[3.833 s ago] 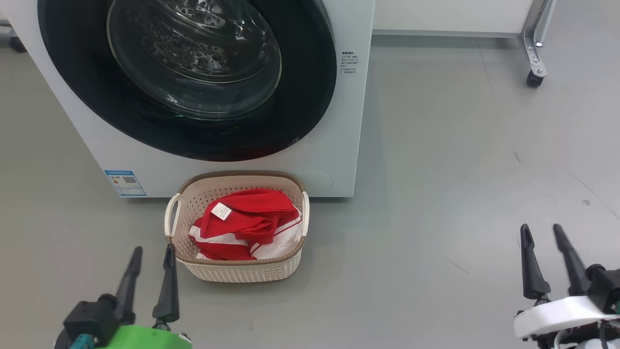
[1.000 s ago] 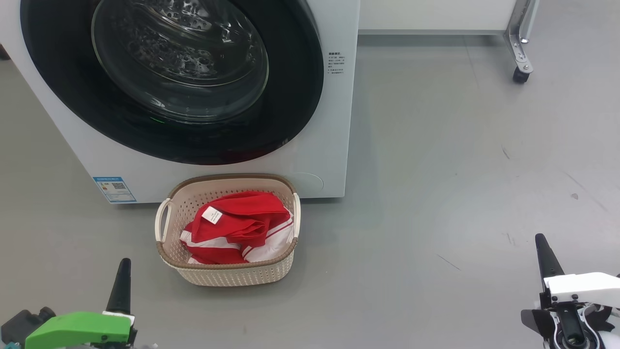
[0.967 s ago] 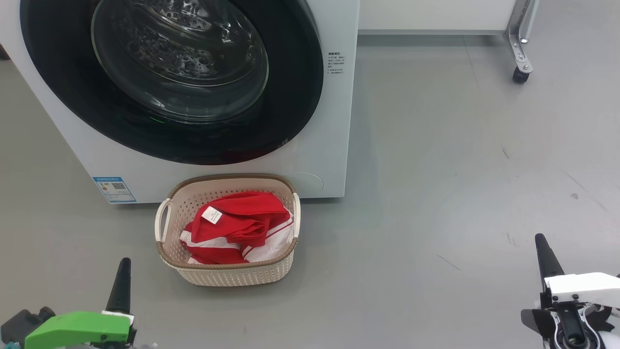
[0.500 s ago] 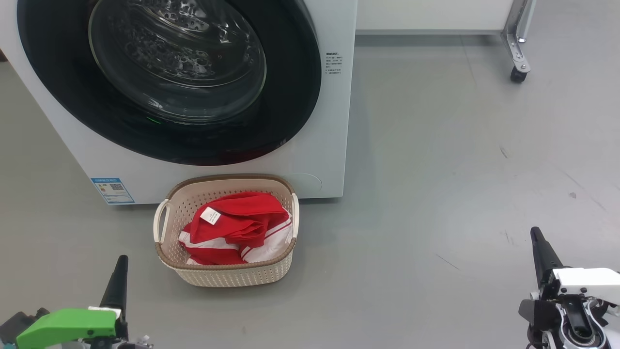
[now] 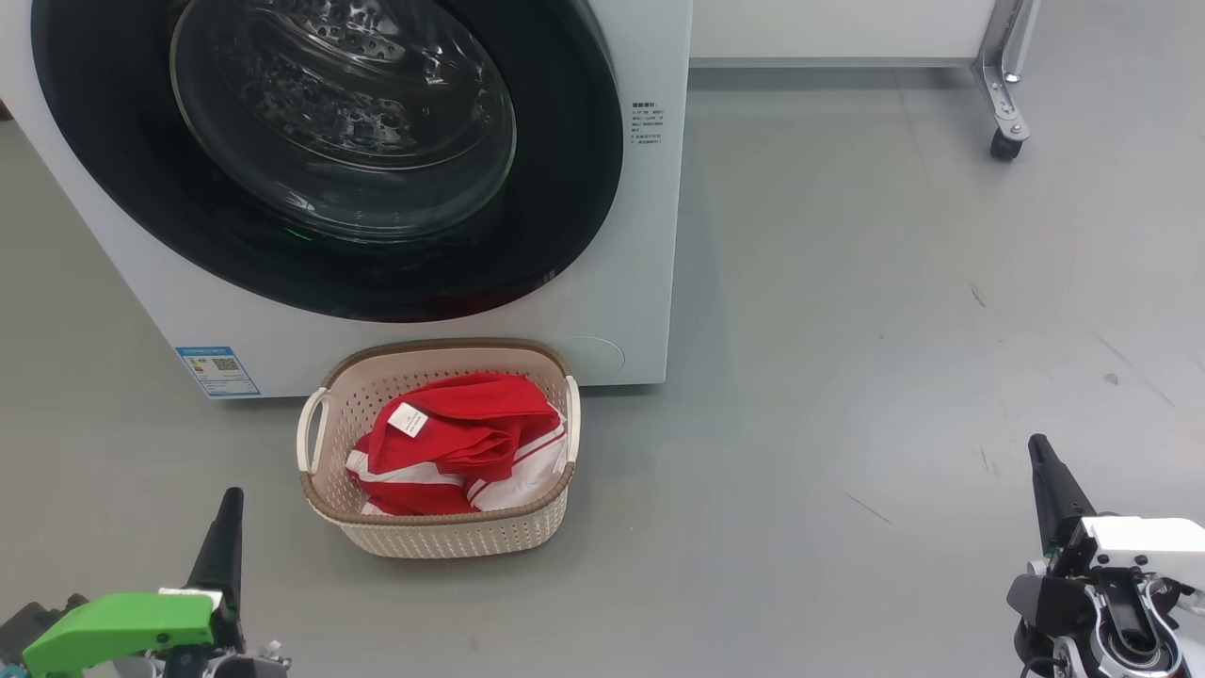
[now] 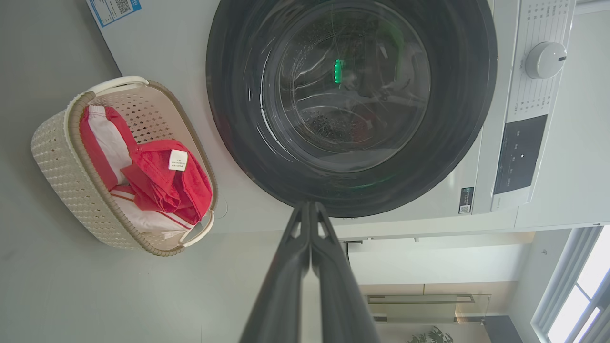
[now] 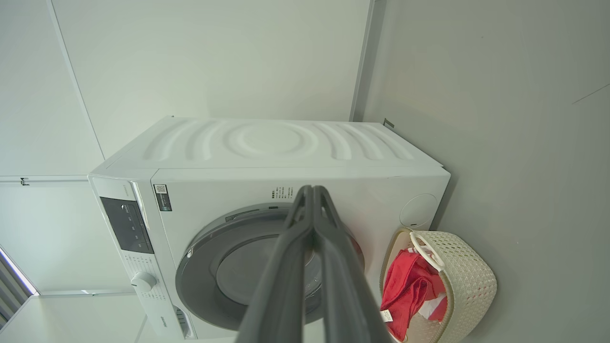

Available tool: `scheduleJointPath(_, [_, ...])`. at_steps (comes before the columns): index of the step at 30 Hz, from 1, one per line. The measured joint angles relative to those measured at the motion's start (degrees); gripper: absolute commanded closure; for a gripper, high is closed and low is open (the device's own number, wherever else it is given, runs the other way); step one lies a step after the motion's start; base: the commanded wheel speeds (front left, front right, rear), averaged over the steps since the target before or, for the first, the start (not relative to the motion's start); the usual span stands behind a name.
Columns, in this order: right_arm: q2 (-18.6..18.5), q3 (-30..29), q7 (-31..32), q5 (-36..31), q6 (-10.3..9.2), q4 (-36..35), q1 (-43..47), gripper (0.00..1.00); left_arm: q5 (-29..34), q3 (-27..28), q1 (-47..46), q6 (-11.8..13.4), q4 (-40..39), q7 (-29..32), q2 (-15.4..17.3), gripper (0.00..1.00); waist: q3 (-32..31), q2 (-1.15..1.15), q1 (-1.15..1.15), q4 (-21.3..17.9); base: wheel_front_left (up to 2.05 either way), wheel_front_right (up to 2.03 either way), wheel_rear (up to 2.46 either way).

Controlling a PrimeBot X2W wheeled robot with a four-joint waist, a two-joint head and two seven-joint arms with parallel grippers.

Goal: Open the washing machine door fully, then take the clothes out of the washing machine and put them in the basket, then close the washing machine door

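Sitting lower centre, basket (image 5: 452,537) holds clothes (image 5: 471,443), washing machine door (image 5: 565,188) closed upper left, left gripper (image 5: 231,499) and right gripper (image 5: 1038,444) clenched empty.

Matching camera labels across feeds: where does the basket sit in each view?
Head view: basket at lower centre-left, on the floor just below the washing machine door.
Left wrist view: basket at the left edge, opening turned toward the picture's right.
Right wrist view: basket in the lower right corner, opening turned toward the picture's left.
Shared landmark: the washing machine door, next to the basket in all three.
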Motion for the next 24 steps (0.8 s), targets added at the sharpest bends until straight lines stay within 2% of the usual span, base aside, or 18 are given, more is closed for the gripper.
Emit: scheduleJointPath(24, [0.0, 0.0, 0.0, 0.3, 0.0, 0.0, 0.0, 1.0, 0.0, 0.1, -0.1, 0.0, 0.4, 0.2, 0.0, 1.0, 0.0, 0.0, 0.0, 0.0, 0.0, 0.0, 0.0])
